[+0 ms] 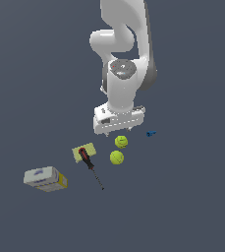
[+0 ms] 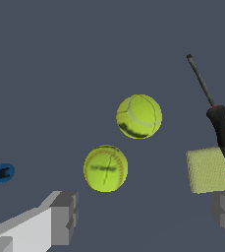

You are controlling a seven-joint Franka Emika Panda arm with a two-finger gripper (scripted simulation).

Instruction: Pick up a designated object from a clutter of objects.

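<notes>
Two yellow-green tennis balls lie close together on the floor and look alike, so I cannot tell which is the designated object. One ball (image 1: 121,142) (image 2: 105,168) lies just beyond my fingertips. The other ball (image 1: 117,157) (image 2: 139,116) sits a little farther out. My gripper (image 1: 116,131) (image 2: 143,216) hovers above and just behind the nearer ball, open, with nothing between its grey fingers (image 2: 64,216). It touches neither ball.
A red-and-black-handled screwdriver (image 1: 87,159) (image 2: 222,130) lies partly across a pale yellow-green flat block (image 1: 82,153) (image 2: 210,170) on the exterior view's left of the balls. A tiny blue piece (image 1: 151,133) (image 2: 0,173) lies on their right. A white-and-yellow box (image 1: 45,178) sits far left.
</notes>
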